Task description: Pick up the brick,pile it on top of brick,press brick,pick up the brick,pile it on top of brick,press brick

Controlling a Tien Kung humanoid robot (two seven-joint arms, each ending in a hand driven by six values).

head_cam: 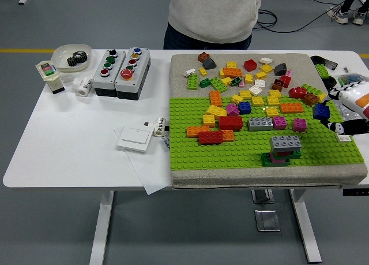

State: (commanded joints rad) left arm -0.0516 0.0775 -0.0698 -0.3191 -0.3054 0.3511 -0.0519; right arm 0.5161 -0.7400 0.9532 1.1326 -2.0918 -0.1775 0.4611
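Observation:
My right hand [339, 111] comes in from the right edge and is shut on a dark blue brick [320, 111], held well above the right side of the green baseplate [242, 152]. A small stack [282, 150] stands near the plate's front right: a grey brick [285, 141] on red and dark green ones, on a pink one, on a dark green one. The blue brick is up and to the right of that stack, apart from it. Several loose bricks [248, 80] lie across the plate's far half and the grey mat behind it. My left arm does not show.
A person [213, 17] stands at the far side, hands hidden. On the white table at left are two button boxes [121, 71], a bowl with a gear [72, 57], a white switch [134, 139] and a sheet of paper. Small items [351, 83] crowd the right edge.

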